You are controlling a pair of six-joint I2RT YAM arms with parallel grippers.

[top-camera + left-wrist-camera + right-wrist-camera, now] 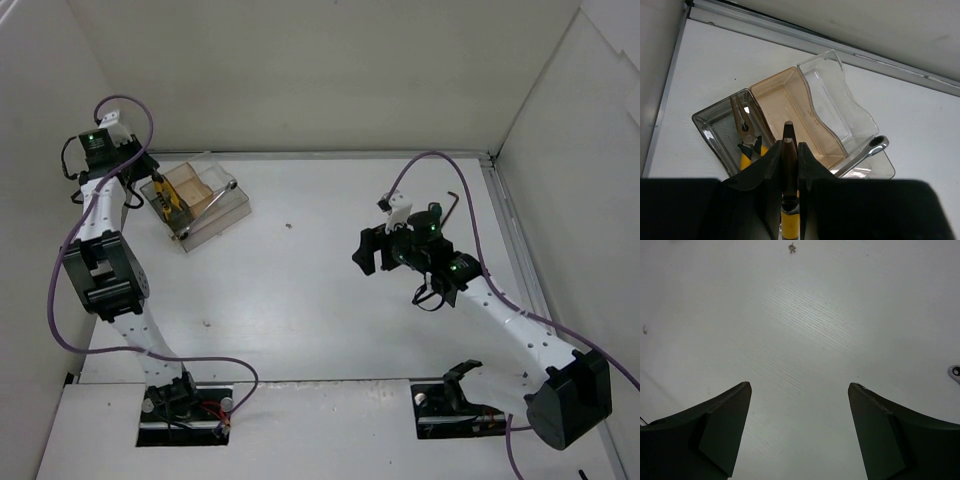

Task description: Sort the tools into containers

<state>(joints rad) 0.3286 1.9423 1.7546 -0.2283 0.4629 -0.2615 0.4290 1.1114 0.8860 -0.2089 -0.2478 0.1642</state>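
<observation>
The clear organiser tray (827, 82) stands at the table's far left, also in the top view (228, 212). Yellow-handled pliers (743, 131) lie in its grey left compartment. A silver wrench (866, 151) rests slanted across its right side. My left gripper (790, 146) is over the tray's near edge, shut on a second yellow-handled tool (788, 132) whose dark tip points at the tan compartment (782, 97). My right gripper (799, 390) is open and empty over bare table at mid right (372, 250). A dark hex key (455, 204) lies behind it. No green-handled screwdriver is in view.
White walls close the table at the back and sides, with a metal rail (815, 37) along the back edge just beyond the tray. A small dark speck (288, 226) lies mid table. Purple cables (60, 260) loop around both arms.
</observation>
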